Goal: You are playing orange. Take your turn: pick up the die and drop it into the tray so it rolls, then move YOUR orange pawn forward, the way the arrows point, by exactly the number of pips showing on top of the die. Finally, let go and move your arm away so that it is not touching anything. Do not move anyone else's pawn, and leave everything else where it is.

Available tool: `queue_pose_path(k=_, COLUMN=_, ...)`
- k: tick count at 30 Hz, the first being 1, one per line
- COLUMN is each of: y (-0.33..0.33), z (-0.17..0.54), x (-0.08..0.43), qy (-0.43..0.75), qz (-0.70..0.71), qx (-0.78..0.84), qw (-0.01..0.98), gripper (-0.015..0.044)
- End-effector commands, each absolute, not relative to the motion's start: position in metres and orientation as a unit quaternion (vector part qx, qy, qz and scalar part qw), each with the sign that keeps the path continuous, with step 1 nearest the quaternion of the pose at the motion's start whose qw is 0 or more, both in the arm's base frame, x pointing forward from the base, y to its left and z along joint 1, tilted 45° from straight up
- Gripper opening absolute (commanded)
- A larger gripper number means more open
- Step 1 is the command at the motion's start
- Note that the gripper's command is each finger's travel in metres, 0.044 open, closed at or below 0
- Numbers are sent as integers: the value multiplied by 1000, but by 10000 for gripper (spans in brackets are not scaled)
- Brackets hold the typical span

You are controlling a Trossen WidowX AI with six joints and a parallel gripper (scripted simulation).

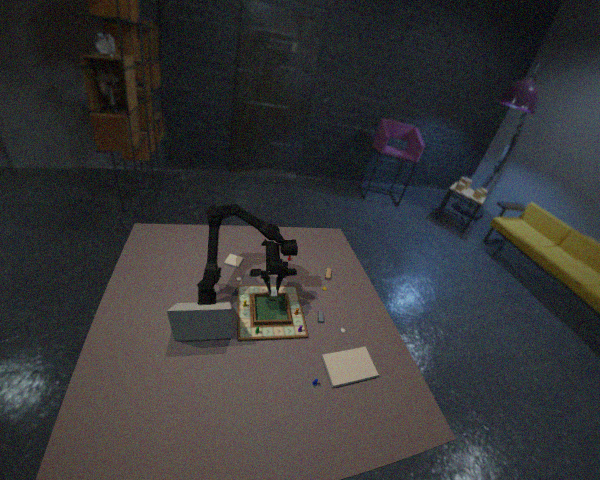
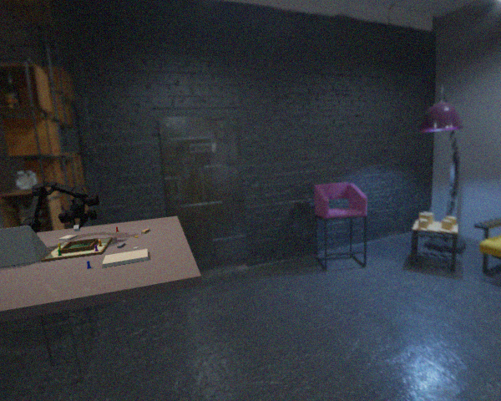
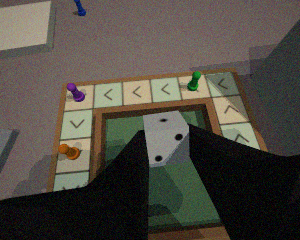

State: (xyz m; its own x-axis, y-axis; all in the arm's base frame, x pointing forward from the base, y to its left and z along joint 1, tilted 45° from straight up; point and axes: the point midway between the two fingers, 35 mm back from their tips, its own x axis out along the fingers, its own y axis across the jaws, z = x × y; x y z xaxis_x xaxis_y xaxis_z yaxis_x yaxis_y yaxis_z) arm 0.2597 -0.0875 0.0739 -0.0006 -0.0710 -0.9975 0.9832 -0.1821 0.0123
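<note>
My gripper (image 1: 273, 292) (image 3: 164, 133) is shut on the white die (image 2: 76, 227) and holds it above the far part of the green-floored tray (image 1: 272, 310) (image 3: 190, 200). Dark pips show on the die in the wrist view. The orange pawn (image 1: 296, 311) (image 2: 99, 242) (image 3: 70, 151) stands on the board (image 1: 273, 338) (image 3: 108, 95), in the left column of the wrist view. One arrow cell lies between it and the purple pawn (image 1: 300, 328) (image 3: 76, 93) at the corner. The die's top face is not clear in the top and exterior views.
A green pawn (image 1: 258, 330) (image 3: 194, 81) and a yellow pawn (image 1: 245, 303) stand on the board. A large grey block (image 1: 201, 322) is beside it. Off the board are a pale box (image 1: 350, 366) (image 2: 125, 257), a blue pawn (image 1: 315, 382) (image 3: 80, 9), a red pawn (image 2: 117, 229) and a small grey block (image 1: 320, 316).
</note>
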Motion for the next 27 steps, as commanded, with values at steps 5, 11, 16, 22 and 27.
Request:
queue_pose_path(k=5, y=-87, z=74, x=260, qy=433, qz=-560, qx=527, qw=471, gripper=184)
queue_pose_path(k=11, y=-115, z=102, x=254, qy=431, qz=-561, qx=526, qw=473, gripper=341)
queue_pose_path(k=16, y=-115, z=100, x=254, qy=437, qz=-557, qx=528, qw=468, gripper=440)
queue_pose_path(k=22, y=-99, z=60, x=252, qy=581, qz=-391, qx=640, qw=317, gripper=440)
queue_pose_path(k=27, y=-100, z=54, x=258, qy=587, qz=-294, qx=710, qw=253, gripper=440)
